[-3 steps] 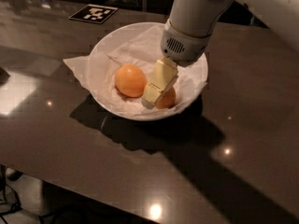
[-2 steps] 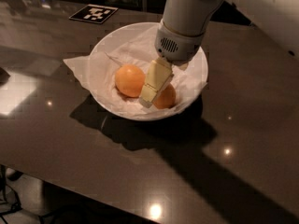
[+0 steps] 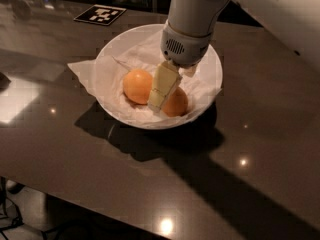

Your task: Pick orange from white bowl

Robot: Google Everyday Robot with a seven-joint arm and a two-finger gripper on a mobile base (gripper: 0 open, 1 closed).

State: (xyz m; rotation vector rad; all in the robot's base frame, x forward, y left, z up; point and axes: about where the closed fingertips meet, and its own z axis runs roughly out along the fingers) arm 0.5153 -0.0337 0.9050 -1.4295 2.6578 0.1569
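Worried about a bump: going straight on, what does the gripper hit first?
The gripper, low in the white bowl between the orange and second fruit, likely meets the paper lining; depth unclear.

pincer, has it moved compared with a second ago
Yes. The pincer has shifted slightly left in the picture against the white bowl, uncovering more of the right-hand orange.

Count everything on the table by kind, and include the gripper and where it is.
Oranges: 2
Bowl: 1
Paper lining: 1
Marker tag: 1
Gripper: 1, down in the bowl between the oranges
Total: 6
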